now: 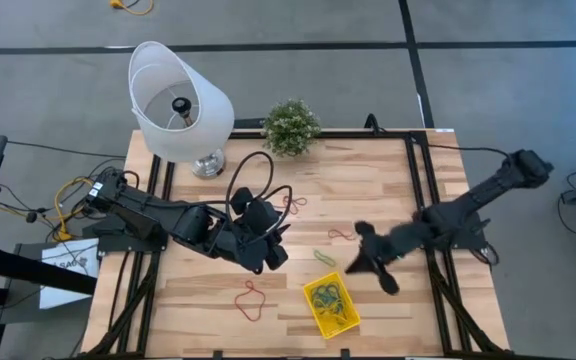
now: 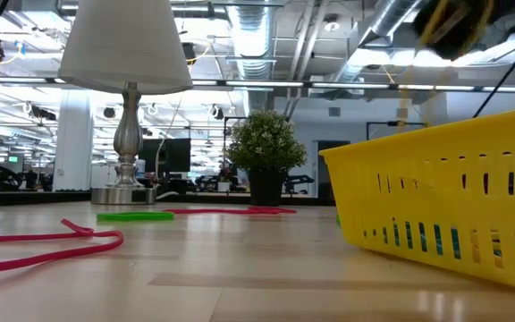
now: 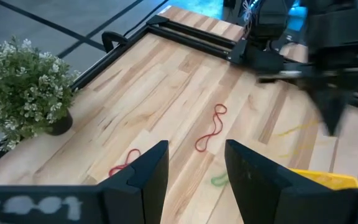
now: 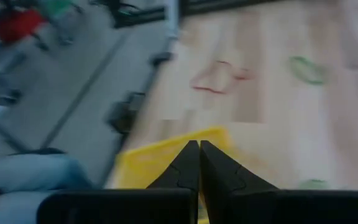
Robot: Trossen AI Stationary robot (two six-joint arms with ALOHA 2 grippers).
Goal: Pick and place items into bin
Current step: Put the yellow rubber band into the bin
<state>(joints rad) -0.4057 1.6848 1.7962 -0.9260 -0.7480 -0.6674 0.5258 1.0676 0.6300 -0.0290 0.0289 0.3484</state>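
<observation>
Above the counter (image 1: 388,190) near its front edge, right tool (image 1: 380,262) is hanging beside the bin (image 1: 332,305), fingers pressed together, empty. Left tool (image 1: 276,243) is waiting mid-counter, partly open.

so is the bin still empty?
No, the high view shows green and yellow loops already lying inside the yellow bin.

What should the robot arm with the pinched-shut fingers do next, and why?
Probably swing the right gripper the last bit over the yellow bin, then open. Its fingers are shut and it hangs just beside the bin, which already holds loops. Whether a loop is pinched cannot be told. The left gripper waits open.
</observation>
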